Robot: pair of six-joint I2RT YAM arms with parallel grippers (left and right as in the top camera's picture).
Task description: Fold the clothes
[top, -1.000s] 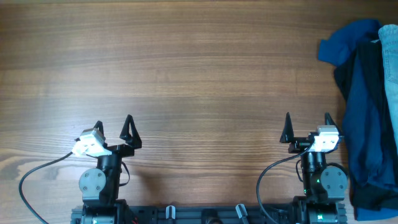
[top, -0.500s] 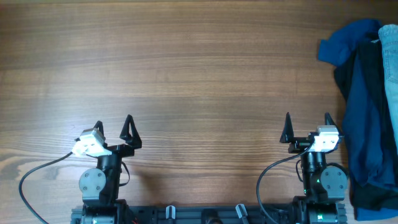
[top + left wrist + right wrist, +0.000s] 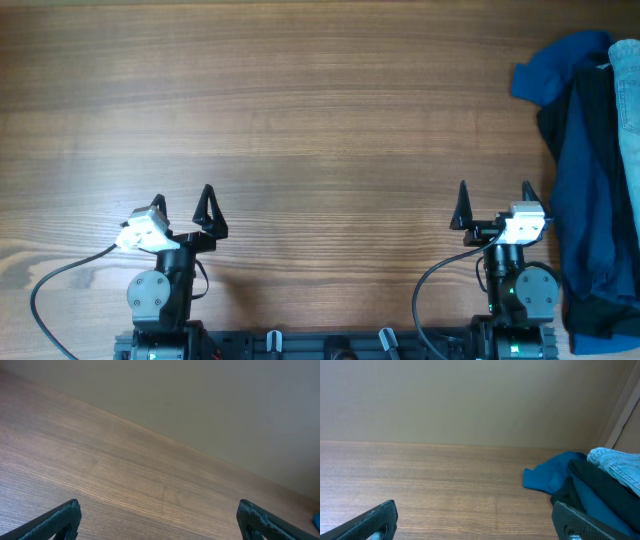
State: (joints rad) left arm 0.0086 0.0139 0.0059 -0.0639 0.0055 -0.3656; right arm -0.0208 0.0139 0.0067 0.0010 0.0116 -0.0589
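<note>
The clothes, light blue faded jeans, lie at the table's far right edge, only a strip showing in the overhead view; the right wrist view shows a pale denim fold on top of the pile. My right gripper is open and empty near the front edge, just left of the pile; between its fingers is bare wood. My left gripper stands open and empty at the front left, far from the jeans, with bare wood between its fingers.
A dark blue garment and a black garment are heaped with the jeans at the right edge, the blue one spreading furthest left. The wooden table stretches across the view. Arm bases and cables sit along the front edge.
</note>
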